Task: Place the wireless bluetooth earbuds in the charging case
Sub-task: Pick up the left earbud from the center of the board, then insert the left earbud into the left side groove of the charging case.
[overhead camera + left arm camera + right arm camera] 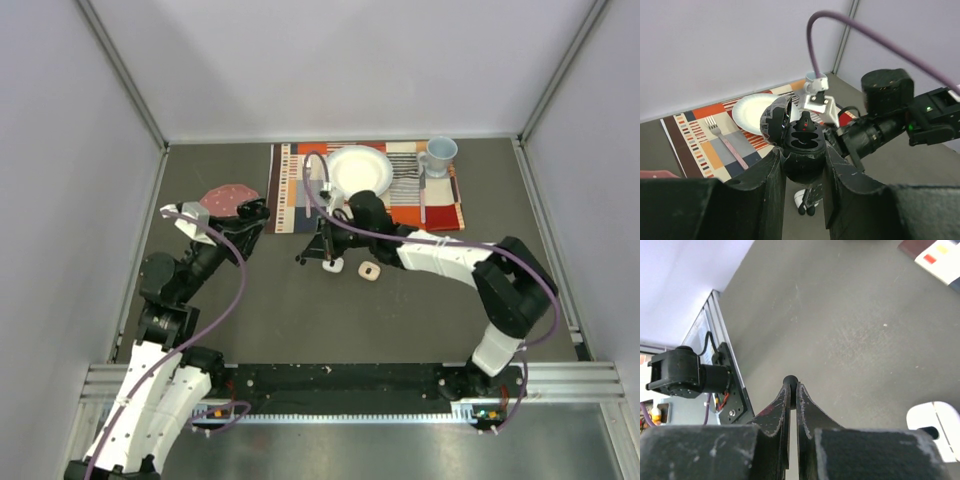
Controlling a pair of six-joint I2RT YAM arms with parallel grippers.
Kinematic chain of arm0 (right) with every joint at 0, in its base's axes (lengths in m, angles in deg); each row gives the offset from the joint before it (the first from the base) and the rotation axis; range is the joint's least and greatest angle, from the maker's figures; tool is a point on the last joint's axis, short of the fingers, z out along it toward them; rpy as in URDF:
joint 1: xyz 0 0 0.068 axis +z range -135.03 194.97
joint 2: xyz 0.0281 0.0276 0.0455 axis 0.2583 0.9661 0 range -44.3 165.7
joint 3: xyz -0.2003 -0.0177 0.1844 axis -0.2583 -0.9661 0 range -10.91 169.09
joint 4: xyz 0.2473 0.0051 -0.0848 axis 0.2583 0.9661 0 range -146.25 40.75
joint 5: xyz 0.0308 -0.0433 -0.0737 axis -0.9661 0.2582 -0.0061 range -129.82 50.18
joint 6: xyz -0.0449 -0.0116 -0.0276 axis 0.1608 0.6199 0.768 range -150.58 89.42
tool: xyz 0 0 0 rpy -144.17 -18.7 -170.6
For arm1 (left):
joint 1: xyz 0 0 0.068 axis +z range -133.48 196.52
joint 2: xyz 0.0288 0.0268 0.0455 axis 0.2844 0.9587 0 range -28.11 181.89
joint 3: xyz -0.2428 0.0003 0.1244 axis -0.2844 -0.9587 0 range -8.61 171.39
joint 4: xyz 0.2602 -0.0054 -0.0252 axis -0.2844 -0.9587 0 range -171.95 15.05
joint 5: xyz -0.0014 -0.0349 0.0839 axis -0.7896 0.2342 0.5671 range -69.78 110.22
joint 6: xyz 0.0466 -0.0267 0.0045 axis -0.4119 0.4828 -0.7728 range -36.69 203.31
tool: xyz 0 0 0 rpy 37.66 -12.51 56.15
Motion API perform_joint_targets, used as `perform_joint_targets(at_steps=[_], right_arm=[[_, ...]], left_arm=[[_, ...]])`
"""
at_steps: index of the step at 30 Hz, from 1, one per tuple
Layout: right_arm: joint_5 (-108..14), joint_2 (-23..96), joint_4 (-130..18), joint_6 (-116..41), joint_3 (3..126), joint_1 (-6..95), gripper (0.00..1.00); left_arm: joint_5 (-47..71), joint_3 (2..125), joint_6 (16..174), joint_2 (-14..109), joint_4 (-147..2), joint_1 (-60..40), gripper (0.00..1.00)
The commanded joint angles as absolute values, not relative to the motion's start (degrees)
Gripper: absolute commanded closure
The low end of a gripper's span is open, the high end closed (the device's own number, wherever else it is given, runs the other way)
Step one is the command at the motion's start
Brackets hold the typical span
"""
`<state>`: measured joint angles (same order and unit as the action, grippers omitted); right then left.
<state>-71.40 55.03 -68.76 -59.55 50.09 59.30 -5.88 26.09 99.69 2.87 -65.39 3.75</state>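
You are looking at a dark grey table [300, 320] that is carrying a striped placemat [290, 190] along its far side. A small white case [369, 271] is lying near the middle with a second small white piece [333, 266] just beside it. A pink speckled round object [228, 197] is sitting left of the mat.

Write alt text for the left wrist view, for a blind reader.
The left gripper holds an open black charging case. Behind it is the right arm; at left, a white plate and a fork lie on a patterned placemat.
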Motion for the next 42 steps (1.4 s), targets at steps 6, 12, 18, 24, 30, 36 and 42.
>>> perform_joint_targets(at_steps=[6,12,18,24,30,36,42], right_arm=[[-69.97,39.73,-69.35,-55.64,44.82,53.03,1.0],[-70.41,31.21,-64.69,-50.45,44.81,49.16,1.0],[-72.43,22.86,-60.22,-42.98,48.06,47.13,1.0],[-81.47,19.42,-59.06,-39.72,52.72,47.13,1.0],[-91.06,20.47,-58.37,-42.01,57.2,47.57,1.0],[-91.77,21.44,-56.34,-38.05,59.23,51.88,1.0],[-91.68,23.02,-56.43,-37.61,60.11,53.99,1.0]], left_arm=[[-13.32,27.34,101.33,6.69,-58.43,3.96,1.0],[-21.07,29.19,102.47,11.79,-55.19,4.04,1.0],[-29.86,30.06,103.7,16.18,-50.79,4.04,1.0],[-37.6,29.72,106.33,20.4,-43.86,3.95,1.0],[-43.04,30.24,106.6,24.44,-39.98,1.67,1.0],[-44.55,32.44,106.78,28.22,-38.83,-2.19,1.0],[-45.69,35.07,106.07,31.47,-38.92,-6.58,1.0]])
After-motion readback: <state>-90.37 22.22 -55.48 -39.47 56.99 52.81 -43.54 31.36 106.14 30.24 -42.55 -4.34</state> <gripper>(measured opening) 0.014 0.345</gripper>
